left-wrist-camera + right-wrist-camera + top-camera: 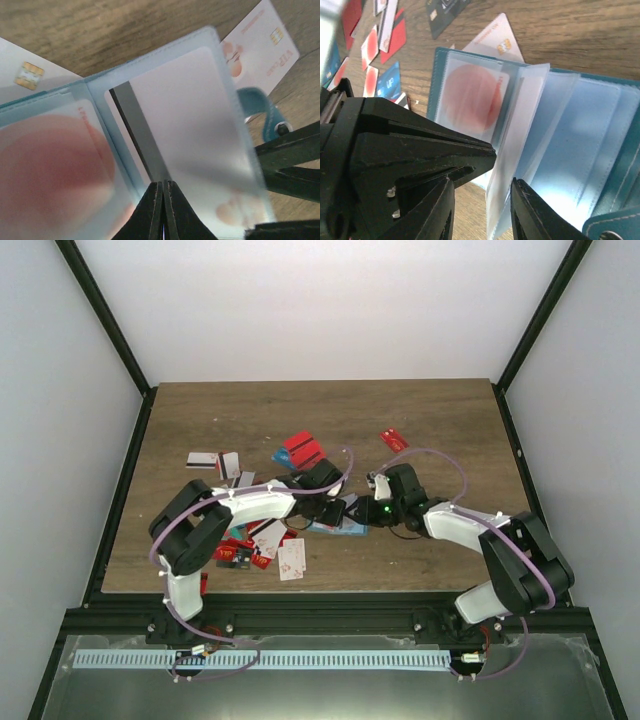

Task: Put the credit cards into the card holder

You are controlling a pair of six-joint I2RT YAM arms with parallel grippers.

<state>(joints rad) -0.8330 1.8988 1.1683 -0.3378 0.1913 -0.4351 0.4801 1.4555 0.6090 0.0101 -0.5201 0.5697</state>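
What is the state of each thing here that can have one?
card holder: open, lying flat.
snap strap: unfastened.
black-striped card: sleeved in the holder.
red-circle card: sleeved in the holder.
loose credit cards: lying outside the holder.
left gripper: shut, tips over the black-striped card's sleeve.
right gripper: open, one clear sleeve between its fingers.

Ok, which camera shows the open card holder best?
The right wrist view: the card holder lies open, showing its teal edge, light blue pockets and clear sleeves. The left wrist view is too close: mostly two clear sleeves holding a black-striped card and a red-circle card. The top view shows only a small pale blue sliver.
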